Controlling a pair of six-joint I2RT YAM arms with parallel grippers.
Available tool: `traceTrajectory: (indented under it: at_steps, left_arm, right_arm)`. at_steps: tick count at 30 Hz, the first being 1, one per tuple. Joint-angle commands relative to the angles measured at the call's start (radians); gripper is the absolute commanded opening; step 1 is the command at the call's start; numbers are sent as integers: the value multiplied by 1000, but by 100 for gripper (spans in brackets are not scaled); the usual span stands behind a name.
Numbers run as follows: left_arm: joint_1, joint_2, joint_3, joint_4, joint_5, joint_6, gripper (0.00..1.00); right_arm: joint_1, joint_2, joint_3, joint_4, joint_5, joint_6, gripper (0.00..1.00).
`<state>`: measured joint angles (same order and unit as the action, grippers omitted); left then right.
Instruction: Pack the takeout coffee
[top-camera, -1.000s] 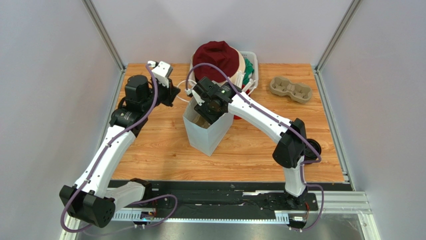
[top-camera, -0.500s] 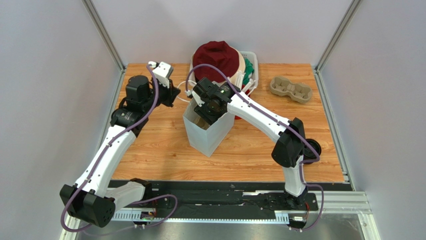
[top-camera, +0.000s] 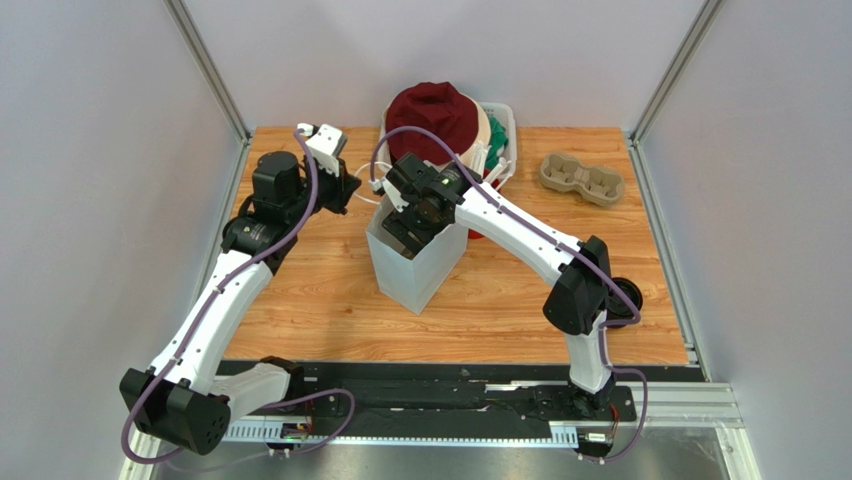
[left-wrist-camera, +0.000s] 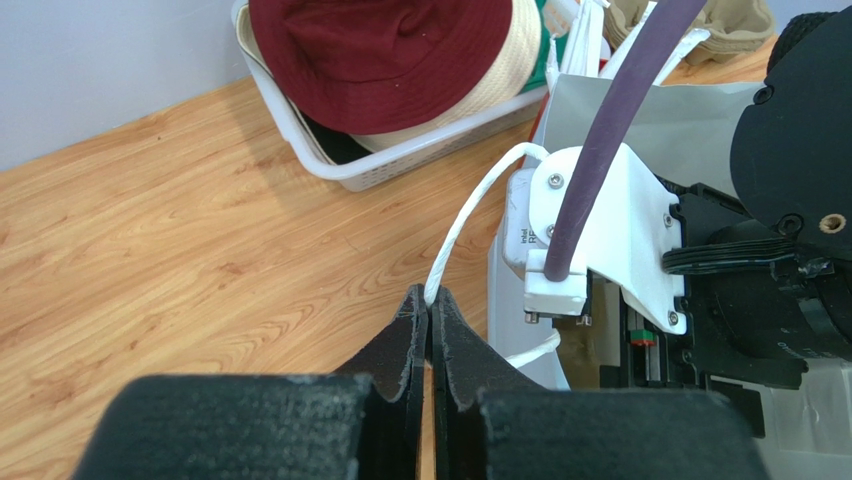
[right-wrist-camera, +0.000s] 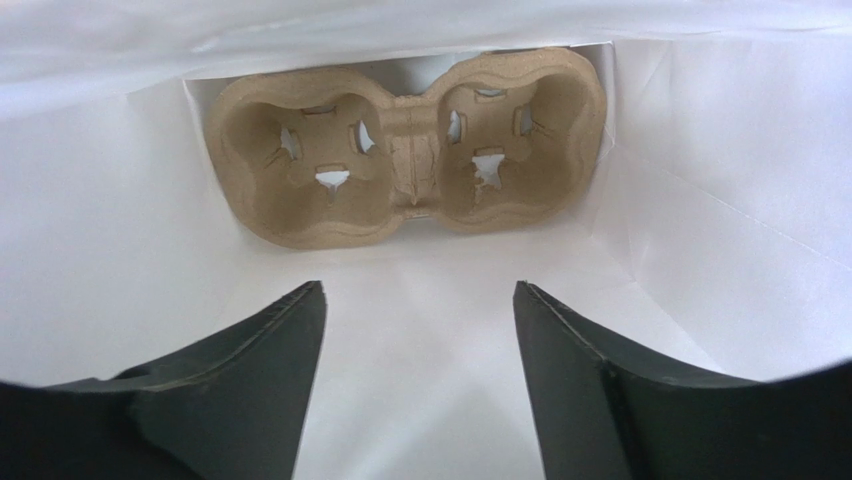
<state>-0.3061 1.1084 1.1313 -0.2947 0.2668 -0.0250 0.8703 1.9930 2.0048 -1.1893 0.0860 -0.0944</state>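
Looking into the white paper bag (top-camera: 410, 275) through the right wrist view, I am seeing the right gripper (right-wrist-camera: 420, 290) with jaws spread on nothing, and a cardboard cup carrier (right-wrist-camera: 405, 160) lying in the upper middle, wells vacant; the top view is hiding this under the arm; the left gripper (left-wrist-camera: 429, 300) is clenching the bag's white cord handle (left-wrist-camera: 470, 215); the takeout coffee is partly showing at the table's right edge, beside the right arm; I am judging it light, thin-walled, easy to crush or spill, so gripping around the body under the lid seems best.
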Motion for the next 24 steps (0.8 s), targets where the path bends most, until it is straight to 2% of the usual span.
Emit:
traceTrajectory:
  at_steps: [1, 7, 15, 24]
  left_arm:
    - [-4, -5, -1, 32, 0, -15, 2]
    - [-4, -2, 2, 31, 3, -13, 2]
    - [-4, -2, 5, 25, 11, -10, 2]
    - [-4, 5, 13, 19, 20, -9, 3]
  right_arm:
    - [10, -42, 58, 0, -17, -21, 76]
    - [10, -88, 110, 2, -22, -47, 80]
    - [9, -239, 203, 26, -2, -113, 86]
    - [9, -436, 161, 19, -64, -214, 88]
